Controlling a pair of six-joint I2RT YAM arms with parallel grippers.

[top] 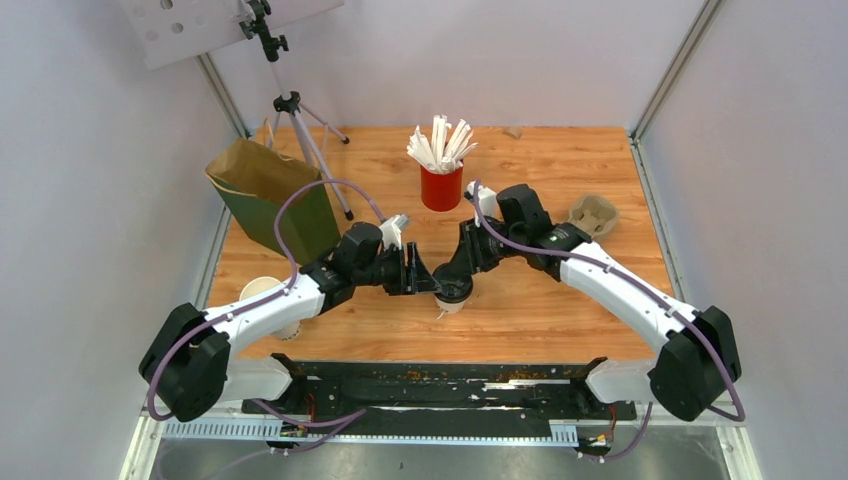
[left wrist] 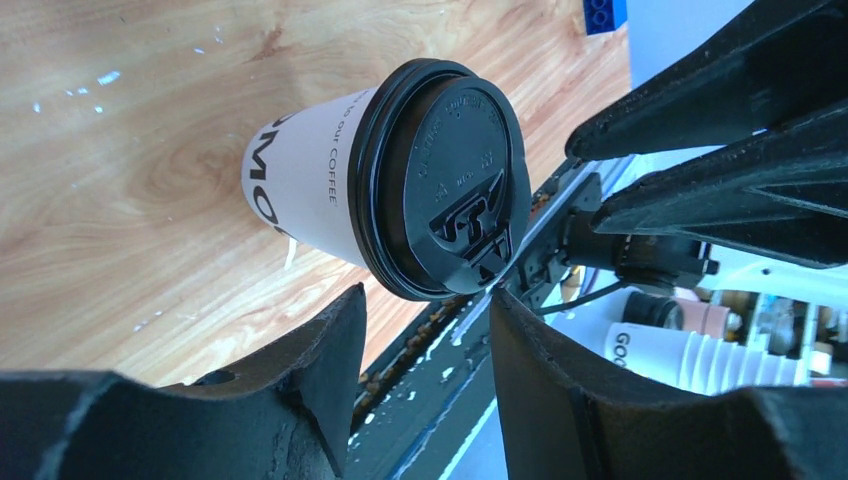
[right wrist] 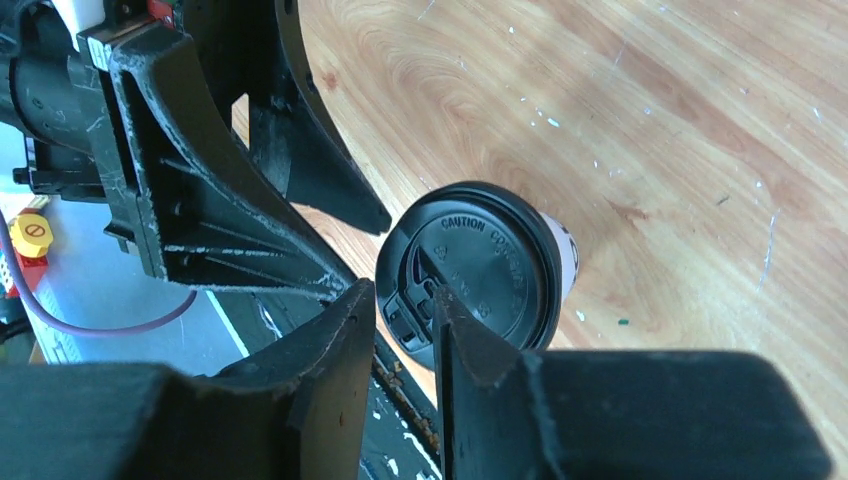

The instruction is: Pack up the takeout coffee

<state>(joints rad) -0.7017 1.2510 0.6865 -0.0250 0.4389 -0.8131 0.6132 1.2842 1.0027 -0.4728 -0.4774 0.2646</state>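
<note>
The takeout coffee (top: 452, 298), a small white paper cup with a round black lid, stands upright on the wooden table near its front edge. My left gripper (top: 428, 278) is open and empty just left of it. In the left wrist view the cup (left wrist: 400, 180) lies just beyond my spread left gripper (left wrist: 428, 292). My right gripper (top: 456, 282) hovers over the lid's near edge. In the right wrist view its jaws (right wrist: 405, 290) stand narrowly apart, holding nothing, with the lid (right wrist: 480, 265) below them. The green paper bag (top: 270, 195) stands at the back left.
A red cup of white sticks (top: 441, 185) stands at the back centre. A cardboard cup carrier (top: 593, 214) lies at the right. A tripod (top: 300, 140) stands beside the bag. Another paper cup (top: 262, 293) sits under my left arm. The table's front edge runs just below the coffee.
</note>
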